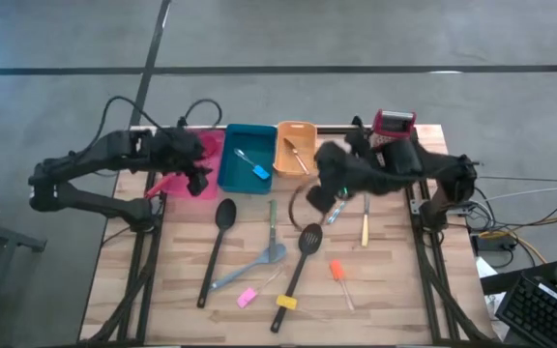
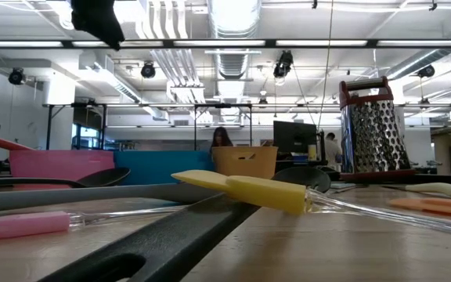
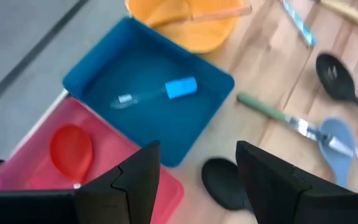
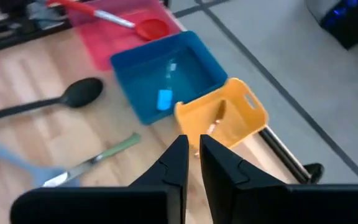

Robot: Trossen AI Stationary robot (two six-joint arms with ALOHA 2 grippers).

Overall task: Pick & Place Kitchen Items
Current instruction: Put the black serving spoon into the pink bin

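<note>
A pale wooden tabletop (image 1: 385, 290) carries three bins along its far edge: pink (image 1: 204, 164), blue (image 1: 245, 157) and orange (image 1: 295, 147), with a box grater (image 1: 393, 126) at the far right corner. A black ladle (image 1: 217, 246), grey spatula (image 1: 251, 267) and black slotted spoon (image 1: 298, 261) lie mid-table. Small tools (pink handle (image 1: 248, 297), yellow handle (image 1: 286, 302), orange handle (image 1: 337, 270)) lie toward the near edge.

Box grater (image 1: 394, 124) upright beside orange bin (image 1: 295, 150); blue bin (image 1: 247, 159), pink bin (image 1: 201, 166).
</note>
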